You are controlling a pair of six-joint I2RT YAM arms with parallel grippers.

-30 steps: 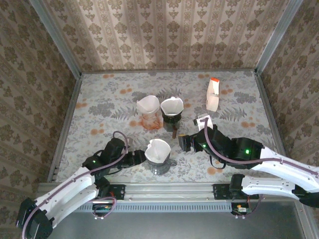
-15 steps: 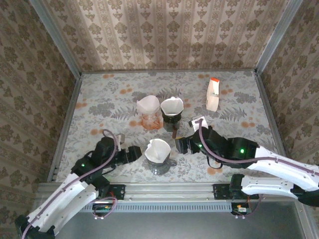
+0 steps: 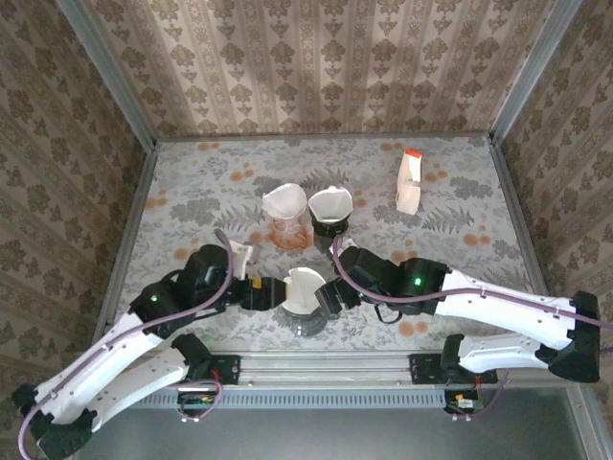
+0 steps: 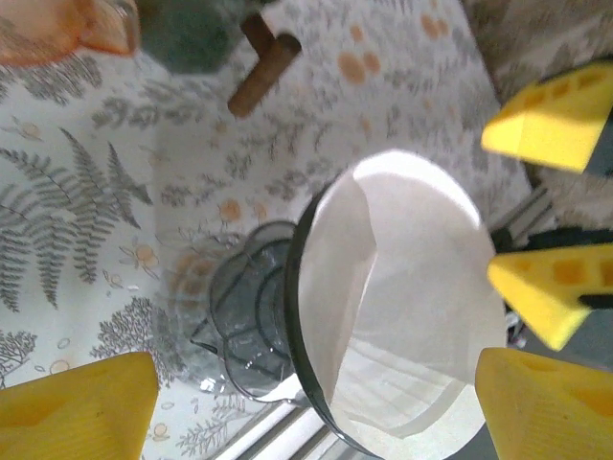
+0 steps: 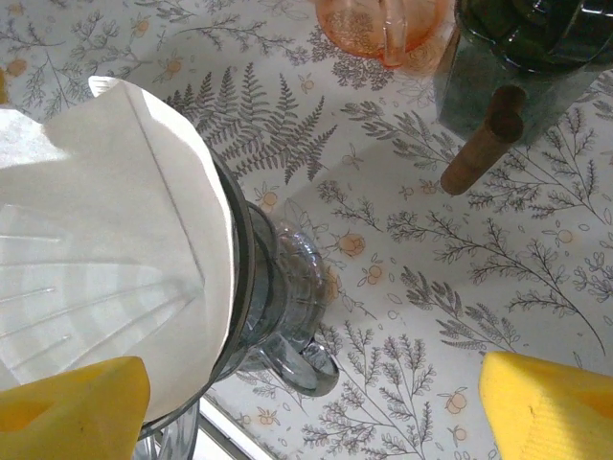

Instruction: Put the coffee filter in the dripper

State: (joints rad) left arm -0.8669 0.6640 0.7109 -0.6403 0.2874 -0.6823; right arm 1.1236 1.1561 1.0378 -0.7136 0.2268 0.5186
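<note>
A second ago my left gripper (image 3: 272,293) was up against the filter (image 3: 305,287). Since then it has drawn back, spread its jaws and come in again on the filter's left, gripping nothing. My right gripper (image 3: 331,293) has slid in from the right and hangs just beside the opposite edge, its jaws also wide apart. The filter sits in the clear dripper (image 3: 307,322), lower middle of the top view, one side rising above the rim. I judge it placed, perhaps needing a last press to seat.
</note>
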